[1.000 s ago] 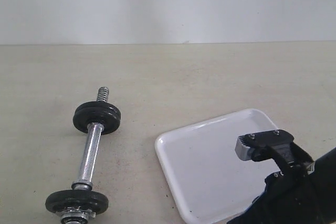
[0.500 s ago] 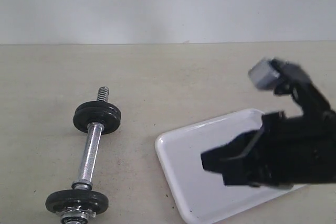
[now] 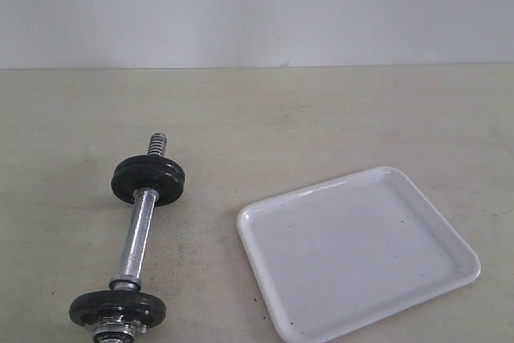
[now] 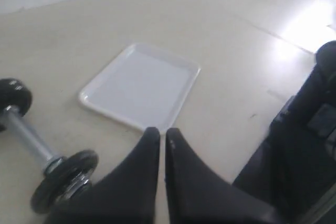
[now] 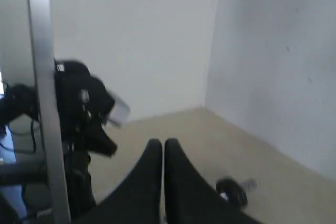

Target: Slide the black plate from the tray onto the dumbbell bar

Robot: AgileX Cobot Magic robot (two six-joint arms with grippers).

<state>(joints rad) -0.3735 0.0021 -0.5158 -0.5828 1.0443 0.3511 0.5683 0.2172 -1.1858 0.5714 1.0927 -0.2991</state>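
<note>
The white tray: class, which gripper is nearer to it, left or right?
Left. The left gripper hangs well away from the tray, fingers shut and pointing at it. The right gripper faces a wall corner; no tray shows in its view.

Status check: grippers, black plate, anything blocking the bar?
Left gripper shut, empty; right gripper shut, empty. Tray holds no plate; far disc and near disc sit on the dumbbell bar. Nothing blocking the bar's threaded end.

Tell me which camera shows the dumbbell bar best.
The exterior view: the dumbbell bar lies nearly whole and sharp, both discs visible. The left wrist view cuts off one end at the picture's edge; the right wrist view shows only a blurred end.
</note>
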